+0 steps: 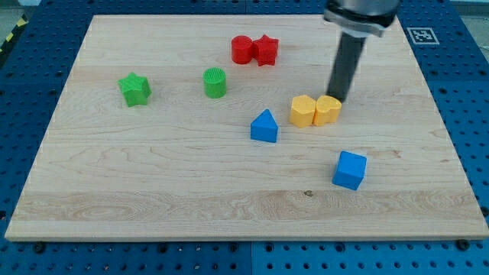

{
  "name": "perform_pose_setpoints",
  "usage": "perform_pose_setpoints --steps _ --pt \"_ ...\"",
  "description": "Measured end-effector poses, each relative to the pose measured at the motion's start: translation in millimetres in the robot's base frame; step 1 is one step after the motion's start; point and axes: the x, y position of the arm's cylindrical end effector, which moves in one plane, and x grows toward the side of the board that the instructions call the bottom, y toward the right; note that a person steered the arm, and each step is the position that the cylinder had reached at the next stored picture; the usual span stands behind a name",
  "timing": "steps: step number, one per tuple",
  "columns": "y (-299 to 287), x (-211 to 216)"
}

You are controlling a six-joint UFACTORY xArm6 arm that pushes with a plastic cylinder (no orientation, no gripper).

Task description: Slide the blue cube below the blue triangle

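The blue cube [350,169] sits on the wooden board at the view's lower right. The blue triangle [264,127] stands near the middle, to the left of and above the cube. My tip [337,99] is at the end of the dark rod that comes down from the view's top right. It rests just behind the right-hand yellow block [328,110], well above the blue cube and to the right of the blue triangle.
Two yellow blocks, one [303,111] touching the other, sit right of the triangle. A red cylinder [242,49] and red star [266,50] touch at the top. A green star [135,88] and green cylinder [215,82] lie at the left. The board's edge [244,238] runs along the bottom.
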Motion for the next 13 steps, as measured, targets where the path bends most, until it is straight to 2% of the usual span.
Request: perform_pose_setpoints --steps 1,2,3,4,5,11,13 --pt "42.5 3.9" --pt "54.9 26.3" --pt "54.9 82.6" --pt "54.9 120.6" --pt "36.8 138.0" --pt "-10.4 139.6" --pt "-30.9 153.1"
